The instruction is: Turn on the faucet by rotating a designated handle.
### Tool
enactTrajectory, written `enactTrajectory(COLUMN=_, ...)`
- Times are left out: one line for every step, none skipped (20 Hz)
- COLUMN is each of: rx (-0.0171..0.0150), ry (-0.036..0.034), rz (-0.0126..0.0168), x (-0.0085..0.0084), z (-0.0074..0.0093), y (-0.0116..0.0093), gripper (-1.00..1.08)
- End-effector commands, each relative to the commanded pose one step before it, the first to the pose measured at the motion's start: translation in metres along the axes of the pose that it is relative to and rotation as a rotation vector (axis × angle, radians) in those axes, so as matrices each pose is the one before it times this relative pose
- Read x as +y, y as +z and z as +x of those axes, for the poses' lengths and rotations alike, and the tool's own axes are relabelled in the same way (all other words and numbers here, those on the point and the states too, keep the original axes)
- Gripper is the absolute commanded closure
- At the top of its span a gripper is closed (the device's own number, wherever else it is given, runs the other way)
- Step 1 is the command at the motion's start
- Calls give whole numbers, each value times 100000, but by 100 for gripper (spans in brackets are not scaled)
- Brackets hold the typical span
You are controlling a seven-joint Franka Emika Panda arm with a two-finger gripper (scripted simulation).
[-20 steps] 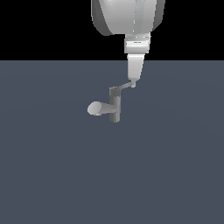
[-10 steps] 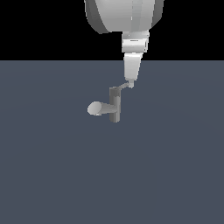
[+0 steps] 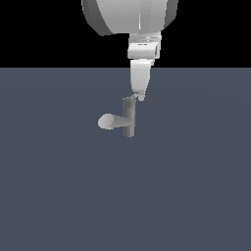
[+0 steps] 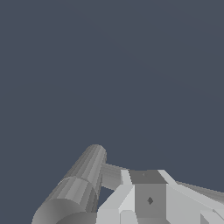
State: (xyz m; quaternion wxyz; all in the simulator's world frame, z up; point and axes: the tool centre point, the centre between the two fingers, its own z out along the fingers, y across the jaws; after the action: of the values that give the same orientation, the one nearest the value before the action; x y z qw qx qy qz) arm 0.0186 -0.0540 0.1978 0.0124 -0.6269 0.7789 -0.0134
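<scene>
The small grey faucet point(image 3: 128, 120) stands on the dark floor, its thick round-ended spout point(image 3: 106, 121) pointing to the exterior view's left. Its thin handle point(image 3: 133, 98) slants out from the post's top toward the exterior view's right and looks short from here. My gripper point(image 3: 140, 97) comes down from above, fingers together, with its tip against the handle's outer end and nothing held between the fingers. In the wrist view the faucet's cylindrical body point(image 4: 81, 183) lies beside my white fingers point(image 4: 127, 199), and the flat handle point(image 4: 113, 175) runs behind them.
A flat dark blue-grey floor point(image 3: 196, 186) spreads all around the faucet. Black background fills the space above its far edge. No other objects show.
My gripper has slid toward the exterior view's left and slightly down. The handle has swung with it and now appears shorter, closer to the post.
</scene>
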Motion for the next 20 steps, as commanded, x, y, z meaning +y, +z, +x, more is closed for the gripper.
enactTrajectory(rx=192, ry=-1431, rz=-3523, x=1602, z=-1092, y=1482, gripper=108)
enactTrajectory(rx=-434, ry=1491, rz=3311, x=-1299, z=1001, y=-1462, gripper=108)
enactTrajectory(rx=39, ry=-114, rz=-271, x=167, z=-661, y=118, gripper=108)
enactTrajectory(rx=40, ry=-116, rz=-275, x=168, z=-666, y=120, gripper=108)
enactTrajectory(rx=39, ry=-116, rz=-275, x=168, z=-669, y=120, gripper=108)
enactTrajectory(rx=39, ry=-115, rz=-275, x=169, z=-672, y=120, gripper=108)
enactTrajectory(rx=39, ry=-117, rz=-279, x=169, z=-676, y=122, gripper=108)
enactTrajectory(rx=39, ry=-117, rz=-279, x=169, z=-678, y=121, gripper=108)
enactTrajectory(rx=38, ry=-117, rz=-279, x=169, z=-680, y=121, gripper=108)
enactTrajectory(rx=38, ry=-118, rz=-283, x=169, z=-683, y=123, gripper=108)
enactTrajectory(rx=37, ry=-117, rz=-279, x=169, z=-683, y=121, gripper=108)
enactTrajectory(rx=37, ry=-118, rz=-283, x=167, z=-685, y=123, gripper=108)
enactTrajectory(rx=36, ry=-118, rz=-283, x=166, z=-685, y=123, gripper=108)
enactTrajectory(rx=34, ry=-117, rz=-280, x=163, z=-684, y=121, gripper=108)
enactTrajectory(rx=0, ry=0, rz=0, x=0, z=0, y=0, gripper=108)
enactTrajectory(rx=-62, ry=5080, rz=2972, x=-1422, z=3510, y=-1486, gripper=108)
enactTrajectory(rx=1, ry=-244, rz=-147, x=-148, z=-437, y=76, gripper=108)
enactTrajectory(rx=1, ry=-244, rz=-147, x=-147, z=-435, y=76, gripper=108)
enactTrajectory(rx=1, ry=-237, rz=-142, x=-147, z=-428, y=74, gripper=108)
enactTrajectory(rx=2, ry=-244, rz=-147, x=-146, z=-431, y=76, gripper=108)
